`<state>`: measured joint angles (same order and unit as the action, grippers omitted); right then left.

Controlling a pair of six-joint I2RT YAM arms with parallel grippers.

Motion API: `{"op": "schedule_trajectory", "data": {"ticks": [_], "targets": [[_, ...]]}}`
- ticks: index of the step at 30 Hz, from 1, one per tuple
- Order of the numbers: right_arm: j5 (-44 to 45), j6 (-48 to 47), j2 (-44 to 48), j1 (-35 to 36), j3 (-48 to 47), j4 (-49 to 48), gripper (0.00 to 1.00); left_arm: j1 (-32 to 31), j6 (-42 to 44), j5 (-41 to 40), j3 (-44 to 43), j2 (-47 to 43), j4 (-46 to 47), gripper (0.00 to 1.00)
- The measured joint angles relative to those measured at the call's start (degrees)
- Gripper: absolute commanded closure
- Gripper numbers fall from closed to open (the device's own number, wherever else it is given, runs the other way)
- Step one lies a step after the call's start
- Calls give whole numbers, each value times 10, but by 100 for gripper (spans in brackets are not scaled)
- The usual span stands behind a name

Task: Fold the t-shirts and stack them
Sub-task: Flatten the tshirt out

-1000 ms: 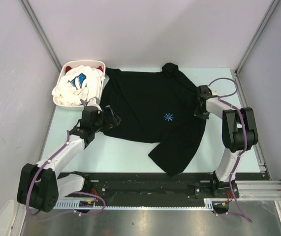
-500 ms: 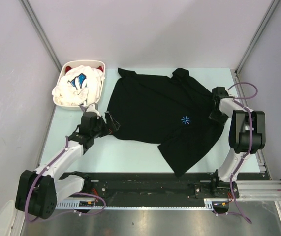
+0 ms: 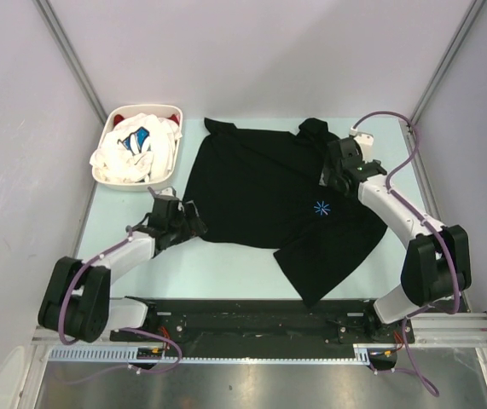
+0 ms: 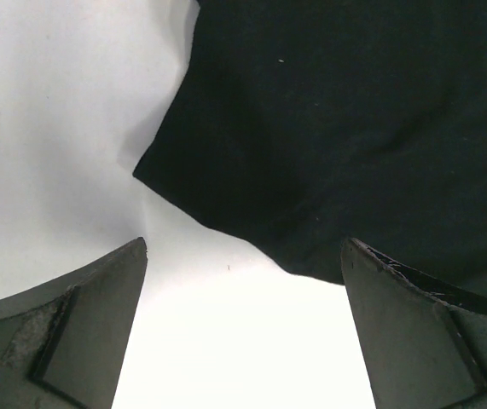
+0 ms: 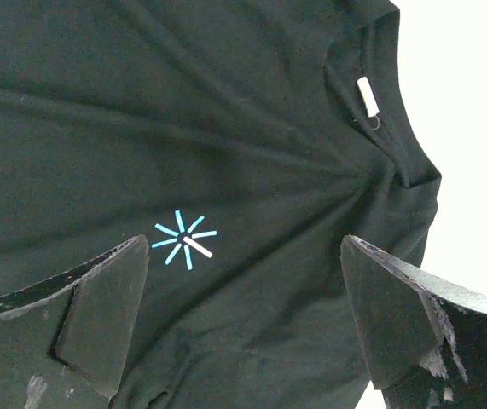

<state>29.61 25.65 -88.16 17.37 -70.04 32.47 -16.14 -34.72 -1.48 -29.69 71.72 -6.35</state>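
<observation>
Black t-shirt [image 3: 260,183] spread flat, wrinkled, blue starburst mark [image 3: 321,207]

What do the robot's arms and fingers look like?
The left arm and right arm are white tubes with chunky black joints. A thin purple cable loops along each. Their fingers are dark grey wedges, a bit scuffed.

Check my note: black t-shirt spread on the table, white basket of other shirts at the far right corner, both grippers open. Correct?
One slip: the white basket sits at the far left corner, as the top external view shows. The rest holds: the black t-shirt lies spread on the table, and the left gripper and right gripper are both open.
</observation>
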Motion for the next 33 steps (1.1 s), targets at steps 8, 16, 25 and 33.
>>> {"op": "schedule_trajectory", "data": {"ticks": [8,16,25,33], "targets": [[16,-3,7,44,0,20,0,-2,-17,-29,-58,90,20,6],[31,-14,46,62,0,30,0,-3,-31,-53,-71,125,50,55],[33,-19,54,62,1,30,0,-6,-43,-58,-33,97,42,100],[34,-22,68,62,8,34,0,-7,-61,-57,39,-13,-3,100]]}}
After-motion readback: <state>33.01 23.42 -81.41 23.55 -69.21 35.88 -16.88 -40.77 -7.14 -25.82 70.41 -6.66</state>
